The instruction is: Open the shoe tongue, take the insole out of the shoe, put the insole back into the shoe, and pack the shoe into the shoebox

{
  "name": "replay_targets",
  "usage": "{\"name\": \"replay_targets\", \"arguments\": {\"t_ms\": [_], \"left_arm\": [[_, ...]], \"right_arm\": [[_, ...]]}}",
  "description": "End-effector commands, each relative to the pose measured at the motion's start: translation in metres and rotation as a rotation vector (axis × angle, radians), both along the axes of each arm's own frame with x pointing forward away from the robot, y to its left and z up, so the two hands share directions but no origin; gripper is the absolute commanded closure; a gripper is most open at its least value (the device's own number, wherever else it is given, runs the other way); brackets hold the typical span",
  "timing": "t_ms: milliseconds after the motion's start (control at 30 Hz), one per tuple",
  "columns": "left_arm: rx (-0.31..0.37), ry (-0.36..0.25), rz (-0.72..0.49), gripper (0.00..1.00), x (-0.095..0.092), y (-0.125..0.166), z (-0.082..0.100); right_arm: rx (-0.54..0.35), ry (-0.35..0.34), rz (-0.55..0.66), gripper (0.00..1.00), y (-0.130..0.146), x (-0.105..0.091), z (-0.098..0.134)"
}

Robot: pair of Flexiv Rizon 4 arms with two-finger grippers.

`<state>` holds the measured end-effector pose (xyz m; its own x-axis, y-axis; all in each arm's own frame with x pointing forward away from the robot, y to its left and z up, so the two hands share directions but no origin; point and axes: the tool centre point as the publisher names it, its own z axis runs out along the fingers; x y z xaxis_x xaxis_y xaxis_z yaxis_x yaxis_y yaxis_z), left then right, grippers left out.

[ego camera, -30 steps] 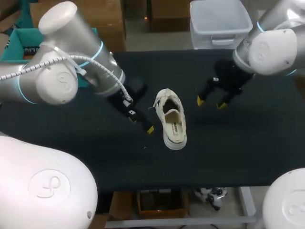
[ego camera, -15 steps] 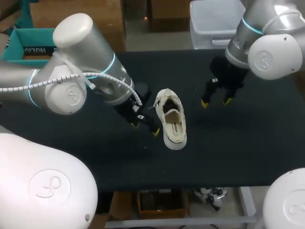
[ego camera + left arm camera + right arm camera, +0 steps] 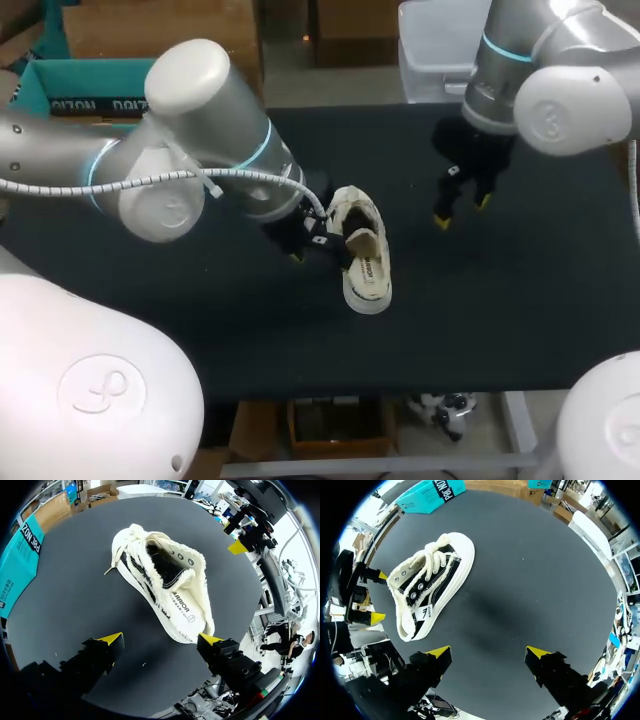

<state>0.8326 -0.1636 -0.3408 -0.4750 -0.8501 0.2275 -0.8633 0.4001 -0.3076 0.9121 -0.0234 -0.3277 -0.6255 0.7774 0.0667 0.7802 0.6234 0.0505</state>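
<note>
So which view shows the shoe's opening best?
Left wrist view: the shoe lies just ahead of the left gripper, opening toward the camera. Right wrist view shows mostly laces and side; head view shows it from above.

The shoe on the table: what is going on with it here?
Nothing grips the shoe at this moment. It lies on the black table. The left gripper hangs close beside it, fingers open. The right gripper hangs over the table apart from the shoe, also open.
</note>
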Motion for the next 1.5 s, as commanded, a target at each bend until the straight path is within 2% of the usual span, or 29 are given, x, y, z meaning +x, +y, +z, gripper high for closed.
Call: {"name": "replay_targets", "arguments": {"t_ms": [33,167,233,267,333,367,500,667,933,1033,1300,1367,1500], "left_arm": [[0.037,0.004,0.027,0.0,0.017,-0.016,-0.005],[0.037,0.01,0.055,0.0,0.027,-0.022,-0.005],[0.042,0.009,0.07,0.08,0.032,-0.025,-0.006],[0.041,0.014,0.077,0.16,0.035,-0.026,-0.007],[0.048,0.015,0.089,0.23,0.039,-0.029,-0.009],[0.05,0.02,0.097,0.23,0.041,-0.029,-0.01],[0.066,0.02,0.12,0.44,0.043,-0.031,-0.011],[0.088,0.007,0.146,0.45,0.047,-0.035,-0.013],[0.123,-0.025,0.181,0.56,0.049,-0.043,-0.007],[0.129,-0.026,0.19,0.6,0.051,-0.045,-0.008],[0.144,-0.008,0.215,0.62,0.056,-0.04,-0.014],[0.145,-0.004,0.224,0.64,0.056,-0.038,-0.015],[0.144,-0.004,0.238,0.76,0.057,-0.034,-0.015]], "right_arm": [[-0.003,0.0,0.033,0.0,-0.009,0.002,-0.001],[-0.021,-0.004,0.085,0.0,-0.016,0.003,-0.003],[-0.018,-0.012,0.107,0.0,-0.02,0.004,-0.004],[-0.014,-0.018,0.131,0.0,-0.023,0.004,-0.004],[-0.011,-0.023,0.159,0.0,-0.026,0.005,-0.004],[-0.012,-0.026,0.175,0.0,-0.027,0.006,-0.005],[-0.015,-0.032,0.222,0.0,-0.034,0.009,-0.006],[-0.028,-0.057,0.308,0.0,-0.042,0.01,-0.009],[-0.051,-0.053,0.409,0.0,-0.05,0.014,-0.014],[-0.052,-0.056,0.438,0.0,-0.052,0.013,-0.014],[-0.041,-0.063,0.499,0.0,-0.061,0.012,-0.017],[-0.048,-0.063,0.513,0.0,-0.062,0.013,-0.017],[-0.059,-0.066,0.567,0.0,-0.064,0.014,-0.019]]}}
